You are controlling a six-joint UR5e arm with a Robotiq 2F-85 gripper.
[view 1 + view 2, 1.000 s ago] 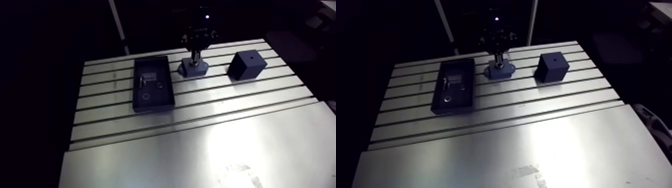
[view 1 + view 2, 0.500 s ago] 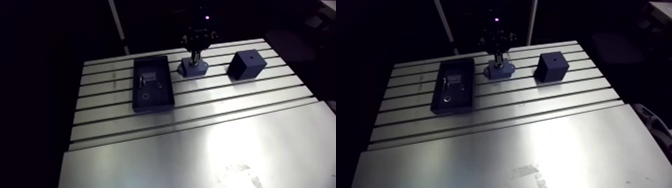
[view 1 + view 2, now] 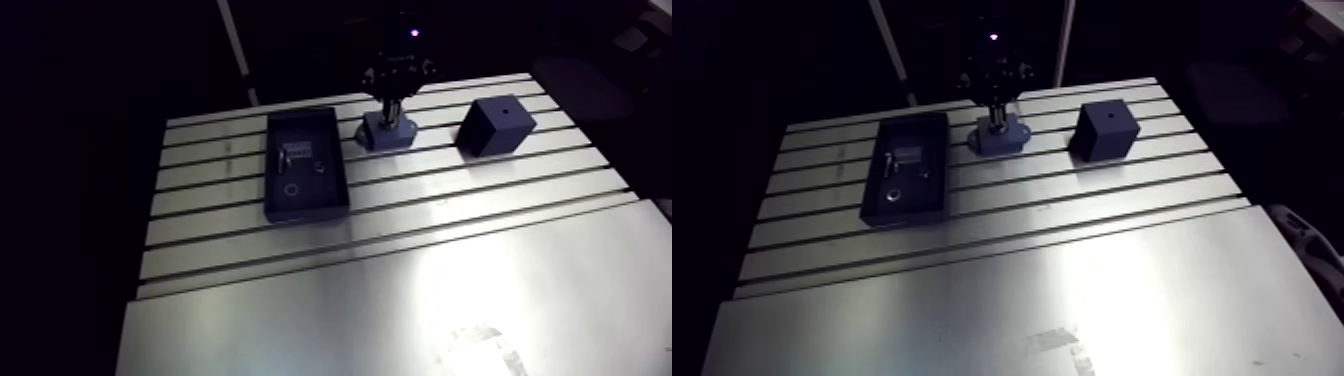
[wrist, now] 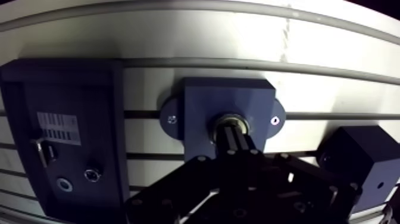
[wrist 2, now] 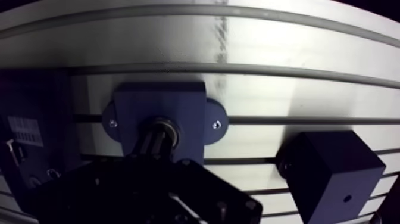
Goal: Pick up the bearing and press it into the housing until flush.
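Gripper (image 4: 234,138) comes straight down over the housing (image 4: 202,101). Fingers (image 4: 243,146) pressed together, nothing pinched between them; tips rest on the middle of the bearing (image 4: 232,118).

Bearing: bright metal ring, sitting in the round bore at the housing's centre. Only its rim shows around the fingertips. Appears level with the housing's top face, though the fingers cover too much of it to be certain.

Housing: dark blue square block with a rounded ear on two opposite sides, one screw in each ear. Stands on the slotted aluminium desk (image 4: 178,36), straddling one slot.

Beside the housing on one side, apart from it: dark blue rectangular tray (image 4: 24,83). Inside are a white barcode label (image 4: 58,126), a small metal piece just by the label, and two small round parts (image 4: 64,184) nearer the tray's end.

On the housing's other side, well apart: dark blue cube (image 4: 351,161) with a small hole in one face.
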